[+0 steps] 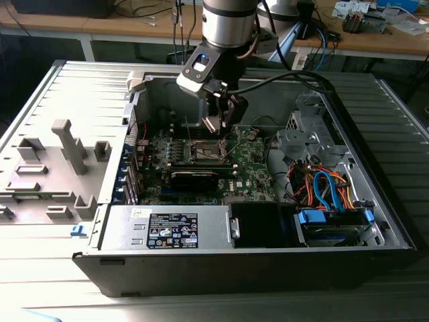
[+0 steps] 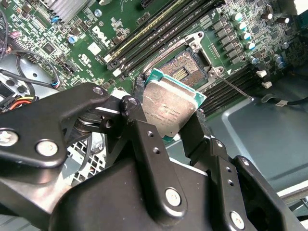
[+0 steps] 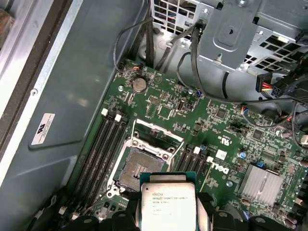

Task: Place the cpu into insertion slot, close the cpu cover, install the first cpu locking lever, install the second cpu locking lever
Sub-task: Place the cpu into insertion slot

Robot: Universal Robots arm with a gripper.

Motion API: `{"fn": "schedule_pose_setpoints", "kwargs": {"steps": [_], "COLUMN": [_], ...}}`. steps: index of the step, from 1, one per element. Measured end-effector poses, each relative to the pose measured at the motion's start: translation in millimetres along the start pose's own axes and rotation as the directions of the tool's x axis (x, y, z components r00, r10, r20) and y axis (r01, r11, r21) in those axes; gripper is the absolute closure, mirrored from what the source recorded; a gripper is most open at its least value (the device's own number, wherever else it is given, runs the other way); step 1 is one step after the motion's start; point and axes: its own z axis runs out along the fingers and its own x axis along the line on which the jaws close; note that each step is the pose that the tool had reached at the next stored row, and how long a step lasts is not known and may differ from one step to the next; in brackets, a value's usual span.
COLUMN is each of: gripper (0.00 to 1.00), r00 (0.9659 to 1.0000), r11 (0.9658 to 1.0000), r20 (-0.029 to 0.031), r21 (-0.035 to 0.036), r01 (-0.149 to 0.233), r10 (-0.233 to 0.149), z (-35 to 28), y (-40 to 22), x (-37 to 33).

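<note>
Gripper, fingers clamped on the cpu by its edges, holds it above the open insertion slot near the exterior view's centre, not touching; if the cpu goes down tilted or off-centre it could miss the slot and damage it.

Silver arm; black linkage jaws, silver screws.

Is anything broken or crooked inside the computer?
Nothing looks broken. The cpu is not in the insertion slot. The gripper holds it over the green board, jaws shut on its edges, and the slot lies open and empty.
</note>
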Motion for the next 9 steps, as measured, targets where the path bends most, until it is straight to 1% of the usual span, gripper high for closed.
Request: {"fn": "schedule_pose_setpoints", "kwargs": {"steps": [9], "gripper": [0.45], "r00": [0.9999], "r11": [0.9999], "r20": [0.0003], "r21": [-0.0003], "r01": [-0.014], "r10": [0.014], "z": [0.3], "y": [0.0], "x": [0.0]}}
